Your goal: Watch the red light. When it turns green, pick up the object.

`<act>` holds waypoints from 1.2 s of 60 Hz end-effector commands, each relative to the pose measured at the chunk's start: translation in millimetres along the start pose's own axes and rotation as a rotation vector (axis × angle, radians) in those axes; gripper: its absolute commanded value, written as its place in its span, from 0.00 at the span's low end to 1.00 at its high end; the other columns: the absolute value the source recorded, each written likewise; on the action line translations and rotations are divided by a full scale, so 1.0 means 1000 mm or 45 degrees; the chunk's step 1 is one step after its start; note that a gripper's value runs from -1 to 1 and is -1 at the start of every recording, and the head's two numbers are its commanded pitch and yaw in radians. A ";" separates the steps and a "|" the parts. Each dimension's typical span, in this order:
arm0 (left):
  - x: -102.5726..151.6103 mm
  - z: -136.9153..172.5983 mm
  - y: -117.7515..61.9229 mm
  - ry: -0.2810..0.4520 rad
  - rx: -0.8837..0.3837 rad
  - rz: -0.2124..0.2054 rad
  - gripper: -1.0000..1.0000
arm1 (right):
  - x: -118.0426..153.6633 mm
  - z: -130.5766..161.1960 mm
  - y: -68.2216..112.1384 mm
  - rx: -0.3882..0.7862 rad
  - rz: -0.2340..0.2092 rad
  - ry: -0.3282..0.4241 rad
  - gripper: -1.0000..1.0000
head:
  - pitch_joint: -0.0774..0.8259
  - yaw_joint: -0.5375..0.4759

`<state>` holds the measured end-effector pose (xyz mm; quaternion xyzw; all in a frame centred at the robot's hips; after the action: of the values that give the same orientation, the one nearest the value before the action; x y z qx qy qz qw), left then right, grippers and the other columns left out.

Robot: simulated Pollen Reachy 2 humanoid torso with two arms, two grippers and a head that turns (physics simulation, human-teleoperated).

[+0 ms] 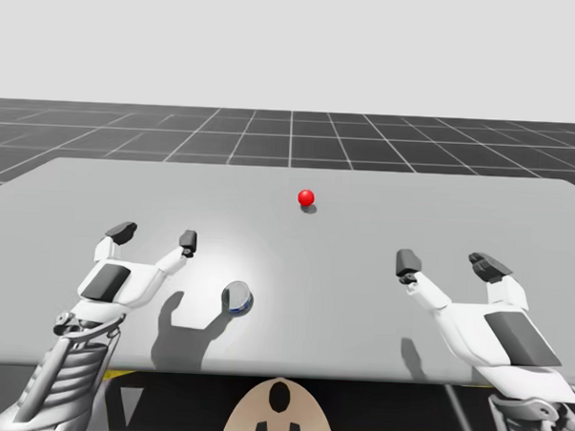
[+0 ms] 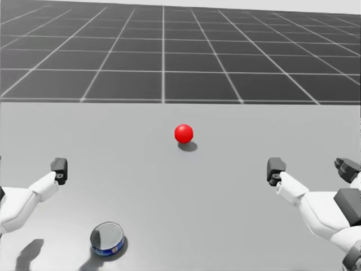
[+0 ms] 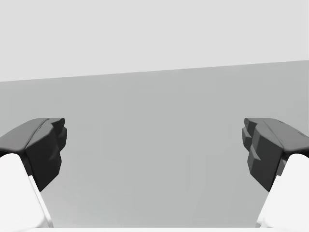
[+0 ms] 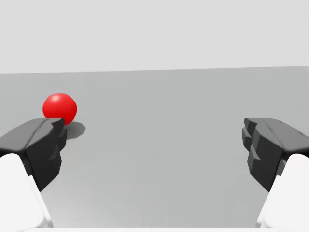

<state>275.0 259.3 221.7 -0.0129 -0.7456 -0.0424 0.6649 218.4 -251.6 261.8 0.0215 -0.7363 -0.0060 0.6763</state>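
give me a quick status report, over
Left gripper open, empty. Right gripper open, empty. Light red; blue can beside left gripper, apart from it. Nothing between them.

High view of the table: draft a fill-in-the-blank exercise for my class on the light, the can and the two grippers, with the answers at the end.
The light on the table glows ____.
My left gripper and my right gripper both have their fingers ____.
The short round can stands nearer the ____ gripper of the two.
Missing words: red; open; left.
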 end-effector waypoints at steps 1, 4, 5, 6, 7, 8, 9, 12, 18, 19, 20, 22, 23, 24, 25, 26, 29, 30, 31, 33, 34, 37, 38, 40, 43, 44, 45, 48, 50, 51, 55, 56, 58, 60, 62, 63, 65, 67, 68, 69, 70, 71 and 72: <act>0.000 0.000 -0.001 0.002 -0.002 -0.003 0.00 | -0.001 0.000 0.001 -0.004 -0.008 0.003 0.00 | 0.58 0.46; 0.000 0.000 -0.001 0.002 -0.002 -0.003 0.00 | -0.001 0.000 0.001 -0.005 -0.007 0.003 0.00 | 0.57 0.46; 0.000 0.000 -0.001 0.003 -0.003 -0.003 0.00 | -0.001 0.000 0.001 -0.005 -0.008 0.003 0.00 | 0.57 0.46; 0.000 0.000 -0.001 0.003 -0.003 -0.003 0.00 | -0.001 0.000 0.002 -0.004 -0.008 0.004 0.00 | 0.57 0.46; 0.000 0.001 -0.001 0.003 -0.003 -0.002 0.00 | -0.001 0.000 0.002 -0.005 -0.006 0.003 0.00 | 0.57 0.46; 0.000 0.001 -0.001 0.003 -0.003 -0.002 0.00 | -0.001 0.000 0.002 -0.005 -0.006 0.003 0.00 | 0.57 0.46; 0.000 0.001 -0.001 0.002 -0.003 -0.002 0.00 | -0.001 0.000 0.002 -0.005 -0.007 0.004 0.00 | 0.57 0.46; 0.000 0.001 -0.001 0.003 -0.004 -0.004 0.00 | -0.002 0.001 0.002 -0.005 -0.005 0.004 0.00 | 0.56 0.46; 0.000 0.001 -0.002 0.003 -0.003 -0.008 0.00 | -0.002 0.001 0.002 -0.005 -0.004 0.004 0.00 | 0.55 0.46; 0.000 0.001 -0.002 0.003 -0.003 -0.008 0.00 | -0.002 0.001 0.002 -0.004 -0.004 0.004 0.00 | 0.55 0.46; 0.000 0.001 -0.002 0.003 -0.004 -0.009 0.00 | -0.002 0.001 0.002 -0.004 -0.004 0.005 0.00 | 0.55 0.45; 0.000 0.001 -0.002 0.004 -0.005 -0.010 0.00 | -0.002 0.001 0.003 -0.004 -0.004 0.005 0.00 | 0.55 0.45; 0.000 0.001 -0.002 0.004 -0.005 -0.011 0.00 | -0.002 0.001 0.003 -0.005 -0.003 0.005 0.00 | 0.55 0.45; 0.000 0.001 -0.002 0.005 -0.006 -0.012 0.00 | -0.002 0.001 0.003 -0.005 -0.003 0.005 0.00 | 0.55 0.45; 0.000 0.001 -0.002 0.006 -0.006 -0.012 0.00 | -0.002 0.001 0.003 -0.004 -0.002 0.005 0.00 | 0.55 0.45; 0.000 0.001 -0.002 0.006 -0.007 -0.012 0.00 | -0.002 0.001 0.003 -0.005 -0.002 0.005 0.00 | 0.55 0.45; 0.000 0.001 -0.003 0.006 -0.006 -0.014 0.00 | -0.002 0.001 0.003 -0.004 -0.001 0.006 0.00 | 0.55 0.45; 0.000 0.001 -0.003 0.006 -0.006 -0.014 0.00 | -0.002 0.001 0.003 -0.004 -0.001 0.006 0.00 | 0.55 0.45; 0.000 0.001 -0.003 0.006 -0.006 -0.014 0.00 | -0.002 0.001 0.003 -0.004 -0.001 0.006 0.00 | 0.55 0.45; 0.000 0.001 -0.003 0.007 -0.007 -0.014 0.00 | -0.002 0.001 0.003 -0.003 -0.001 0.007 0.00 | 0.55 0.45; 0.000 0.001 -0.003 0.007 -0.007 -0.015 0.00 | -0.002 0.001 0.003 -0.003 -0.001 0.007 0.00 | 0.55 0.45; 0.000 0.001 -0.003 0.008 -0.007 -0.016 0.00 | -0.002 0.001 0.003 -0.003 -0.002 0.008 0.00 | 0.54 0.45; 0.000 0.001 -0.003 0.008 -0.007 -0.016 0.00 | -0.002 0.001 0.003 -0.002 -0.001 0.008 0.00 | 0.54 0.45; 0.000 0.001 -0.003 0.009 -0.007 -0.015 0.00 | -0.002 0.001 0.003 -0.002 -0.001 0.009 0.00 | 0.54 0.45; 0.000 0.001 -0.003 0.009 -0.007 -0.016 0.00 | -0.002 0.001 0.003 -0.002 0.000 0.009 0.00 | 0.54 0.45; 0.000 0.001 -0.004 0.009 -0.007 -0.016 0.00 | -0.002 0.001 0.003 -0.002 0.001 0.009 0.00 | 0.54 0.45; 0.000 0.001 -0.004 0.009 -0.007 -0.016 0.00 | -0.002 0.001 0.003 -0.002 0.001 0.009 0.00 | 0.54 0.45; 0.000 0.001 -0.003 0.009 -0.007 -0.016 0.00 | -0.002 0.001 0.003 -0.002 0.002 0.009 0.00 | 0.54 0.45; 0.000 0.001 -0.003 0.009 -0.007 -0.016 0.00 | -0.002 0.001 0.003 -0.002 0.002 0.010 0.00 | 0.54 0.45; 0.000 0.001 -0.003 0.009 -0.007 -0.016 0.00 | -0.002 0.001 0.003 -0.002 0.003 0.010 0.00 | 0.54 0.45; 0.000 0.001 -0.003 0.009 -0.007 -0.016 0.00 | -0.002 0.001 0.003 -0.003 0.004 0.010 0.00 | 0.54 0.45; 0.000 0.001 -0.003 0.009 -0.007 -0.016 0.00 | -0.002 0.001 0.003 -0.003 0.004 0.010 0.00 | 0.54 0.45; 0.000 0.000 -0.003 0.010 -0.008 -0.016 0.00 | -0.002 0.001 0.003 -0.003 0.003 0.010 0.00 | 0.54 0.45; 0.000 0.000 -0.003 0.010 -0.008 -0.016 0.00 | -0.002 0.001 0.003 -0.003 0.003 0.010 0.00 | 0.54 0.45; 0.000 0.000 -0.003 0.010 -0.008 -0.015 0.00 | -0.002 0.001 0.003 -0.002 0.003 0.011 0.00 | 0.54 0.45; 0.000 0.000 -0.003 0.010 -0.008 -0.015 0.00 | -0.002 0.001 0.003 -0.002 0.004 0.011 0.00 | 0.54 0.45; 0.000 0.000 -0.003 0.010 -0.009 -0.015 0.00 | -0.002 0.001 0.004 -0.002 0.004 0.011 0.00 | 0.54 0.45; 0.000 0.000 -0.003 0.010 -0.009 -0.016 0.00 | -0.002 0.001 0.004 -0.002 0.005 0.011 0.00 | 0.54 0.45; 0.000 0.000 -0.003 0.010 -0.009 -0.016 0.00 | -0.002 0.001 0.004 -0.002 0.005 0.012 0.00 | 0.54 0.45; 0.000 0.000 -0.003 0.010 -0.009 -0.016 0.00 | -0.002 0.001 0.004 -0.002 0.005 0.012 0.00 | 0.54 0.45; 0.000 0.001 -0.003 0.010 -0.009 -0.016 0.00 | -0.002 0.001 0.004 -0.002 0.005 0.012 0.00 | 0.54 0.45; 0.000 0.001 -0.003 0.010 -0.009 -0.016 0.00 | -0.002 0.001 0.004 -0.002 0.005 0.012 0.00 | 0.54 0.45; 0.000 0.000 -0.003 0.010 -0.009 -0.016 0.00 | -0.002 0.001 0.004 -0.002 0.005 0.012 0.00 | 0.54 0.45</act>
<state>274.3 256.1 221.2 -0.0104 -0.7430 -0.0490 0.6674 218.1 -249.3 261.1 0.0161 -0.7340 0.0000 0.6789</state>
